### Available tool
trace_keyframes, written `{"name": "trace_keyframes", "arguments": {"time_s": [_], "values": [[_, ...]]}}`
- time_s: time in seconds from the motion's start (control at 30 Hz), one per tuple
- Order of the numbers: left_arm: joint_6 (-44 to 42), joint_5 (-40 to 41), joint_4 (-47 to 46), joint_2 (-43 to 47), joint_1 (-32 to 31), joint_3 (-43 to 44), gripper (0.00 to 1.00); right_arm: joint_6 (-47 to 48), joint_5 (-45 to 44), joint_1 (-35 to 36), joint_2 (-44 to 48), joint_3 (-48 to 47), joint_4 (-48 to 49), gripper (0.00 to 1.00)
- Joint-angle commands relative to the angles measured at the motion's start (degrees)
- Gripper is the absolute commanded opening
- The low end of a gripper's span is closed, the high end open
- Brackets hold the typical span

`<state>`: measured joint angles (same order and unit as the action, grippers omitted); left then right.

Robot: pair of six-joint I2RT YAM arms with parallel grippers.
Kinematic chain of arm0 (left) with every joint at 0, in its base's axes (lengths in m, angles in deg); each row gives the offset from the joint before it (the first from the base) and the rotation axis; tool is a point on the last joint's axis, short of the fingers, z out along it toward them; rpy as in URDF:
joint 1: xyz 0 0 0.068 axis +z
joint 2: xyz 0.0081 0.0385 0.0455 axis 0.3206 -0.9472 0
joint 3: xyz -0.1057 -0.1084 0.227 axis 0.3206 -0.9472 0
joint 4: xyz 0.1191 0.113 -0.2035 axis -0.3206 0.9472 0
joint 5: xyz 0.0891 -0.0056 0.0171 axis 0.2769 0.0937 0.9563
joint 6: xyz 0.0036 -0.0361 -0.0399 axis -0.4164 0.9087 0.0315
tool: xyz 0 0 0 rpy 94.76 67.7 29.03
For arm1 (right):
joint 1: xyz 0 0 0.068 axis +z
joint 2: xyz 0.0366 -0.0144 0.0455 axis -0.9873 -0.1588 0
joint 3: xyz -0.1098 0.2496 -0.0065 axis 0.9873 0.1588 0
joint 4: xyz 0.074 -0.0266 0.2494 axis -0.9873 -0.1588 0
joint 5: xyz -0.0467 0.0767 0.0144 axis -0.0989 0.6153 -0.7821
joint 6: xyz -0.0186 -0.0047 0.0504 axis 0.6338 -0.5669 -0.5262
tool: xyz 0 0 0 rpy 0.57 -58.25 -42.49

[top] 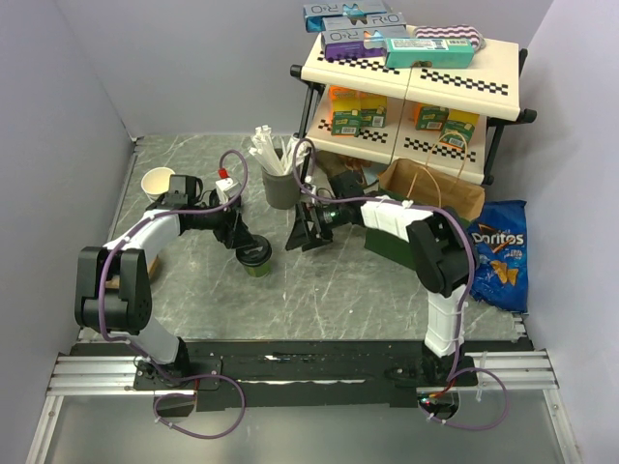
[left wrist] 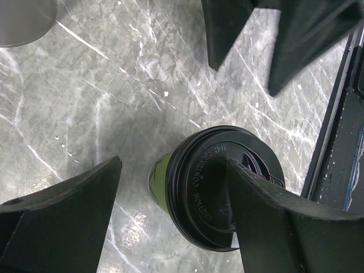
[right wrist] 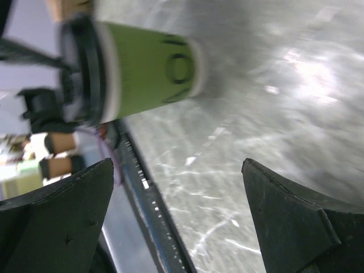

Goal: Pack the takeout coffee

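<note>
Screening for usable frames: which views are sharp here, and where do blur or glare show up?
Top external: evenly lit and sharp, with the coffee cup clearly defined. Left wrist: in focus, the lid lettering is readable, and there are pale reflections on the stone. Right wrist: the cup is smeared and soft, and a bright glare patch washes out the table.
</note>
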<state>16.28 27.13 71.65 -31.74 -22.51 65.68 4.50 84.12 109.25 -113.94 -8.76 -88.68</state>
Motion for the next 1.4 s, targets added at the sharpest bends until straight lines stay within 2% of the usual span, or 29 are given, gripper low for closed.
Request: {"name": "trace_keyframes", "arguments": {"time_s": [0.0,0.37,0.5,0.73,1.03,1.37], "values": [[-1.2,-0.1,0.8,0.1,0.2,1.0,0.8,0.5,8.3,2.6,0.9,-4.1,4.8,1.0],[-0.4,0.3,0.0,0.6,0.2,-0.3,0.8,-2.6,8.4,7.1,-2.8,-7.2,6.1,0.99],[-0.7,0.6,0.3,0.5,0.2,-0.4,0.8,-2.6,8.4,7.3,-3.7,-7.4,6.1,0.97],[-0.8,0.5,0.6,0.1,0.2,0.0,0.8,-4.0,8.9,7.4,-5.9,-8.2,7.2,0.88],[-0.9,0.4,0.8,-0.6,0.5,0.0,0.8,-5.0,8.3,7.4,-8.2,-9.5,6.9,0.85],[-1.1,0.1,1.0,-1.2,0.5,-0.7,0.8,-11.4,7.3,6.8,-10.5,-7.1,6.9,0.85]]}}
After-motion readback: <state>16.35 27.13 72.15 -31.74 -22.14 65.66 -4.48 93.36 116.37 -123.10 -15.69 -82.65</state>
